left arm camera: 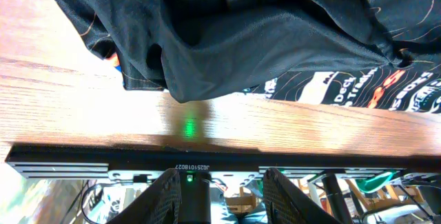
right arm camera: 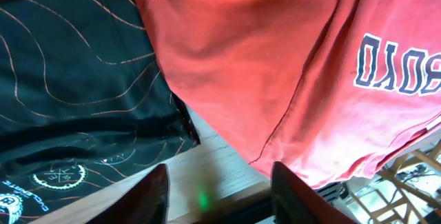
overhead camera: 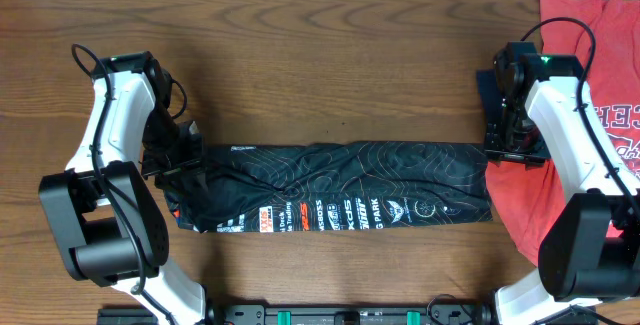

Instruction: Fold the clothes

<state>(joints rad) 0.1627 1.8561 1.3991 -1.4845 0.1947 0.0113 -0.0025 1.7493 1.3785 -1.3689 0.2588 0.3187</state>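
Observation:
The clothes, one black jersey [overhead camera: 340, 187] with thin orange contour lines and white logos, lie folded into a long strip across the middle of the table. My left gripper [overhead camera: 170, 160] hovers at the strip's left end, where the cloth is bunched. In the left wrist view its fingers [left arm camera: 169, 196] stand apart with nothing between them, and the jersey [left arm camera: 275, 38] lies just beyond. My right gripper [overhead camera: 505, 135] is at the strip's right end, open [right arm camera: 220, 172] over bare wood, with the jersey's corner [right arm camera: 76, 107] to its left.
A red T-shirt [overhead camera: 585, 115] with white lettering lies at the right, under the right arm and touching the jersey's end [right arm camera: 275, 58]. A black rail [left arm camera: 138, 156] runs along the table's front edge. Bare wood [overhead camera: 320, 55] stretches behind the jersey.

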